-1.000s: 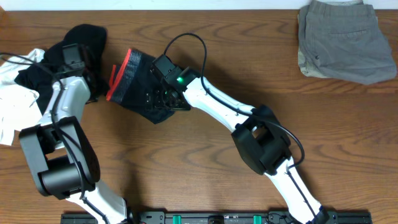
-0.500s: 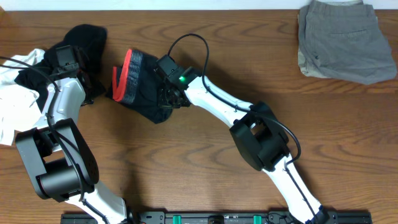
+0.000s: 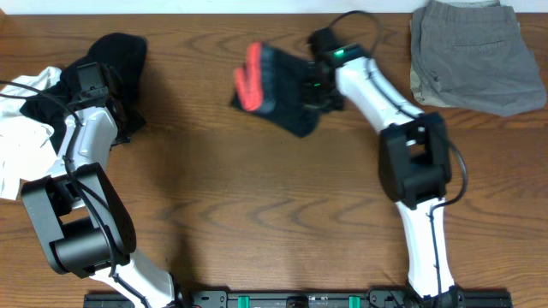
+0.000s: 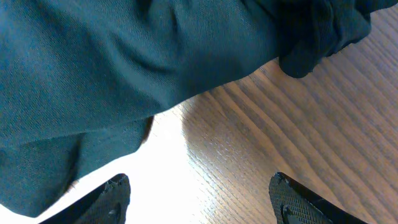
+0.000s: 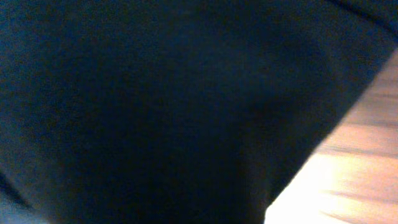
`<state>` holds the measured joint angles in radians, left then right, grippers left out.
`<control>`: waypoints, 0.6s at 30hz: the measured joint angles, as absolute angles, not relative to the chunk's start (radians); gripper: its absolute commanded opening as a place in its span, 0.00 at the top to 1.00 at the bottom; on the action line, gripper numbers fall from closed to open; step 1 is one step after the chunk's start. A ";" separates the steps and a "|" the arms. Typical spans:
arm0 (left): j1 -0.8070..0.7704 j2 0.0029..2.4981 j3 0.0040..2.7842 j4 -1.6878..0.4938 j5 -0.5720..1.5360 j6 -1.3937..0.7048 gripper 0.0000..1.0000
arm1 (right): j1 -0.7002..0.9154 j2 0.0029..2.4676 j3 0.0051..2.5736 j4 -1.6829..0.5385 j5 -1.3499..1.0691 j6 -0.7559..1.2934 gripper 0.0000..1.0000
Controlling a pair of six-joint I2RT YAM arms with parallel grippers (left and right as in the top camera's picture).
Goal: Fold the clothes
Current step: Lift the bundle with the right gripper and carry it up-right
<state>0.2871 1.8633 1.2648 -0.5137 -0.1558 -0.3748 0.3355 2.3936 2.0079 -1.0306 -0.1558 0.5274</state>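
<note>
A bunched pair of black trousers (image 3: 282, 98) with a coral-red waistband (image 3: 251, 79) is near the top centre of the table. My right gripper (image 3: 315, 85) is shut on its right side. Dark trouser fabric (image 5: 155, 112) fills the right wrist view and hides the fingers. At the far left lie a plain black garment (image 3: 116, 51) and a white T-shirt (image 3: 17, 145). My left gripper (image 3: 127, 120) stands open beside the black garment, holding nothing. In the left wrist view the black garment (image 4: 124, 74) hangs above the open left gripper (image 4: 199, 199), with bare wood between the fingertips (image 4: 298, 199).
Folded grey-khaki shorts (image 3: 475, 56) with a back pocket lie at the top right corner, just right of my right arm. The wooden table (image 3: 257, 197) spreads across the middle and front. A black rail (image 3: 291, 299) runs along the front edge.
My right gripper shut on the trousers and dragged the bundle from left of centre to the top centre. The left arm stayed nearly still.
</note>
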 measured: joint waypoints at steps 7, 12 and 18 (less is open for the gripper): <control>0.284 1.863 1.265 -0.514 -0.101 -0.393 0.27 | 0.313 2.387 2.008 -1.103 -0.076 0.582 0.99; 0.264 1.863 1.265 -0.513 -0.084 -0.394 0.27 | 0.361 2.387 2.008 -1.115 -0.064 0.612 0.80; 0.234 1.863 1.265 -0.513 -0.078 -0.393 0.27 | 0.406 2.383 2.008 -1.154 -0.074 0.604 0.40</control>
<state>0.2344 1.8633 1.2648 -0.5133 -0.0780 -0.3935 0.4065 2.3833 2.0075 -1.1542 -0.0738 0.6041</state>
